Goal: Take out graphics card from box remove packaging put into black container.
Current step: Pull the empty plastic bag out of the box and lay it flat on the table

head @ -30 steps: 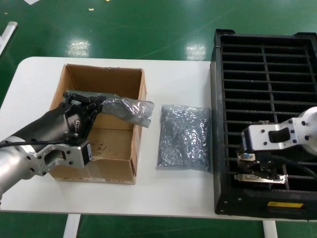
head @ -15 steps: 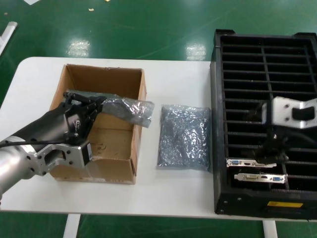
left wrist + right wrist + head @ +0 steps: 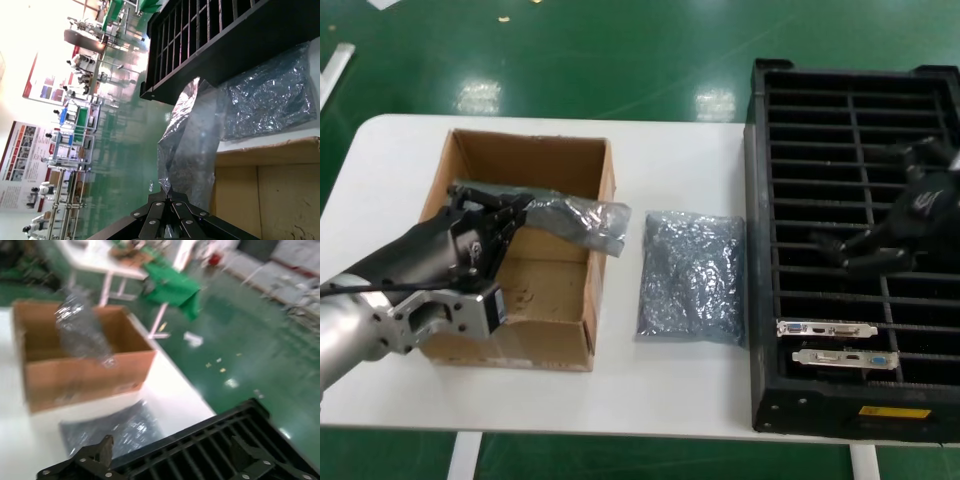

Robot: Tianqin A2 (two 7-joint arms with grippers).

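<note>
since the earlier frames the right end effector (image 3: 880, 245) has lifted away from the front slots of the black container (image 3: 765, 250) and now hangs above its middle rows, fingers spread and holding nothing, while a second graphics card (image 3: 827, 328) that was not there a second ago stands in a slot. nearest the robot, well in front of that end effector, the first graphics card (image 3: 846, 358) sits on edge in the slot just behind the yellow label (image 3: 895, 413), its silver bracket with blue and white ports facing up; the newer card stands in the next slot behind it, closer to the right end effector but apart from it. across the counter (image 3: 680, 395), the left end effector (image 3: 505, 215) is over the box (image 3: 535, 300), clenched on the end of the packaging (image 3: 582, 220), which is empty and stretches away from its fingertips over the box's wall; the left wrist view shows the crinkled grey-silver film pinched right at the jaws. between the two end effectors, an emptied bag (image 3: 692, 277) lies flat on the counter, just beside the container's wall. farther off, beyond the counter, is green floor (image 3: 620, 50).
</note>
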